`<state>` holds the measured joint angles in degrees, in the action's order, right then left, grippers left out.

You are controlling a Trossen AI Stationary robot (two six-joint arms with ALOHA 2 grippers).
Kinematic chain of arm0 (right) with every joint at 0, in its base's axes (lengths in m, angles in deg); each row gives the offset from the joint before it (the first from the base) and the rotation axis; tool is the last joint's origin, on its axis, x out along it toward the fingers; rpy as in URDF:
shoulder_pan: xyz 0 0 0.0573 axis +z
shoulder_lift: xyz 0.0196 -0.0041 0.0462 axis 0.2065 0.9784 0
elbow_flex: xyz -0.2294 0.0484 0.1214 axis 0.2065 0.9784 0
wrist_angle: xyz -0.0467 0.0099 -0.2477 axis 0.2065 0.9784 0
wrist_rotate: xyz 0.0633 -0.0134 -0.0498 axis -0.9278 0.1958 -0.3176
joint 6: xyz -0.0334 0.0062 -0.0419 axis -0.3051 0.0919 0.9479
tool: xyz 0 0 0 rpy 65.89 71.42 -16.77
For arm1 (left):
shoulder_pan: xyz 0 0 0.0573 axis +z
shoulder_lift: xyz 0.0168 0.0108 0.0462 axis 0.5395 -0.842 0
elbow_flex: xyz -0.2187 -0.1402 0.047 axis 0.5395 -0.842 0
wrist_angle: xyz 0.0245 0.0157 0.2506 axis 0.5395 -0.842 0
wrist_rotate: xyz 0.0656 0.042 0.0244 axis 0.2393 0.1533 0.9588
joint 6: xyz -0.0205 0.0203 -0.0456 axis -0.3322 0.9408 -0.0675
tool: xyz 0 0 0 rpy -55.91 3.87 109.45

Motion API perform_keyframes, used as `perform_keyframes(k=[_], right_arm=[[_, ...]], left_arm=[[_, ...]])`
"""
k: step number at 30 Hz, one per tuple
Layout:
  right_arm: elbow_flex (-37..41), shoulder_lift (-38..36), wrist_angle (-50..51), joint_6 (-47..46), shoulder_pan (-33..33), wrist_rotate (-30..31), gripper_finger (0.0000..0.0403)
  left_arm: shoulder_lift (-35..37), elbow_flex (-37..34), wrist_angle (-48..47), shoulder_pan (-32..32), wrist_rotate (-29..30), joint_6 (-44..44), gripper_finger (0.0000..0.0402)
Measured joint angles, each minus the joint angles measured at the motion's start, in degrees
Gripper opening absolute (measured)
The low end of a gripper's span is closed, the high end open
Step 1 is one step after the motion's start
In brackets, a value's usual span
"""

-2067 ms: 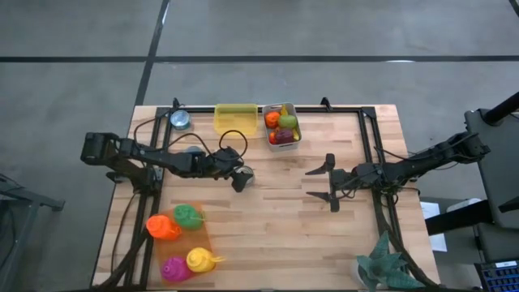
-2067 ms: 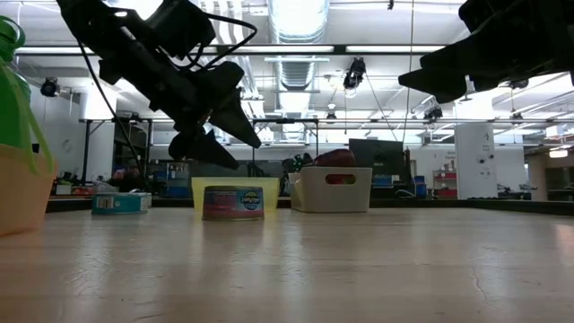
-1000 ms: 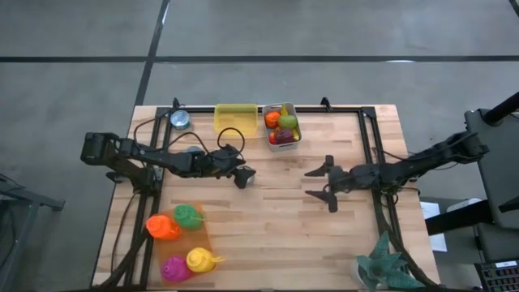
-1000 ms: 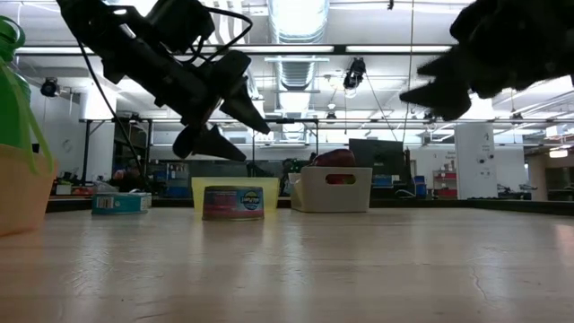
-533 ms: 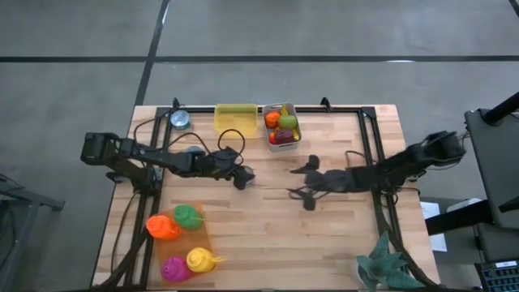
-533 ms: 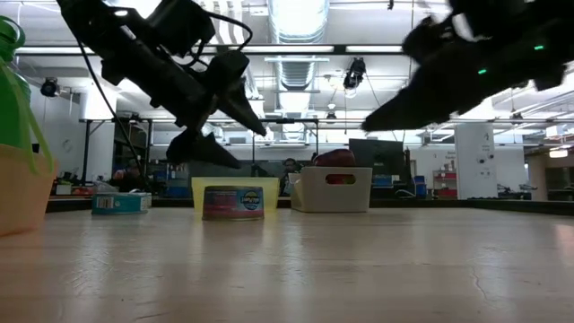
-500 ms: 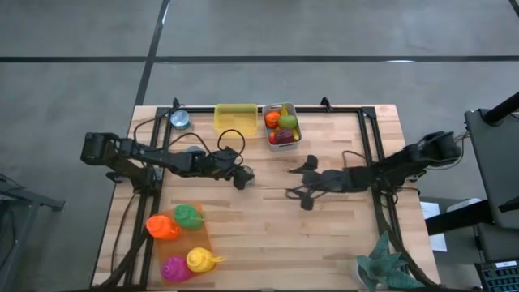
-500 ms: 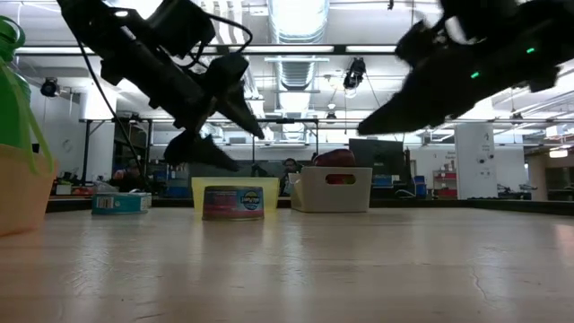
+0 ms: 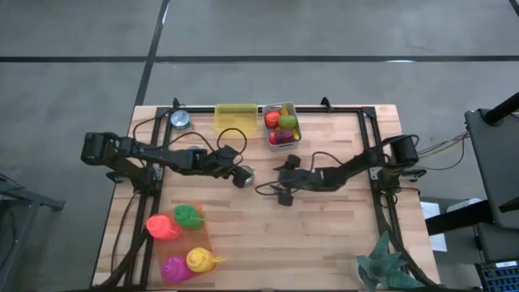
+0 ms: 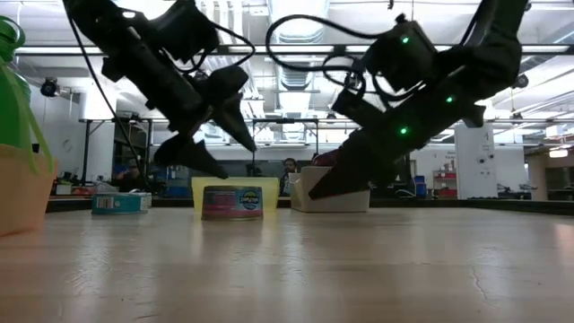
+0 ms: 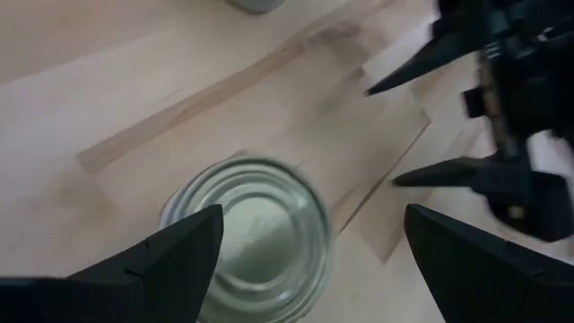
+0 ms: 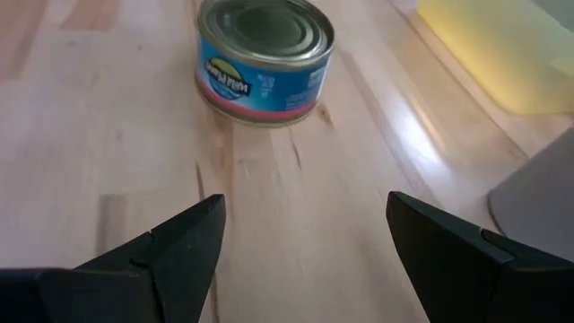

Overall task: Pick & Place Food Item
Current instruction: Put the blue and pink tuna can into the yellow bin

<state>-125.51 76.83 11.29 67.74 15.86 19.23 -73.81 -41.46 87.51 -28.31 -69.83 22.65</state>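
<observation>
High view: the left arm reaches from the left edge toward frame centre, its left gripper (image 9: 238, 173) hanging over the tuna can (image 9: 244, 174) with fingers spread wide around nothing, the can standing on the bench (image 9: 324, 235) just left of centre. The right arm stretches in from the right edge, its right gripper (image 9: 276, 178) just right of the can, fingers also wide apart and empty. Above them at upper centre sit a yellow container (image 9: 235, 118) and a white bin (image 9: 281, 124) of toy fruit, with coloured toys (image 9: 182, 239) at lower left.
</observation>
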Motion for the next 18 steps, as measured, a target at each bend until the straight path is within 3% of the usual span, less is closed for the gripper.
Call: perform_keyframes(k=[10,18], right_arm=[[-2.6,2.5,-0.6,1.5,0.0,-0.5,0.0306],[-2.6,2.4,-4.9,1.0,-2.0,-7.2,0.0306]], left_arm=[[0.0,2.3,-5.4,1.7,0.5,-0.2,0.0353],[0.0,2.2,-7.3,2.2,-0.1,-0.2,0.0353]])
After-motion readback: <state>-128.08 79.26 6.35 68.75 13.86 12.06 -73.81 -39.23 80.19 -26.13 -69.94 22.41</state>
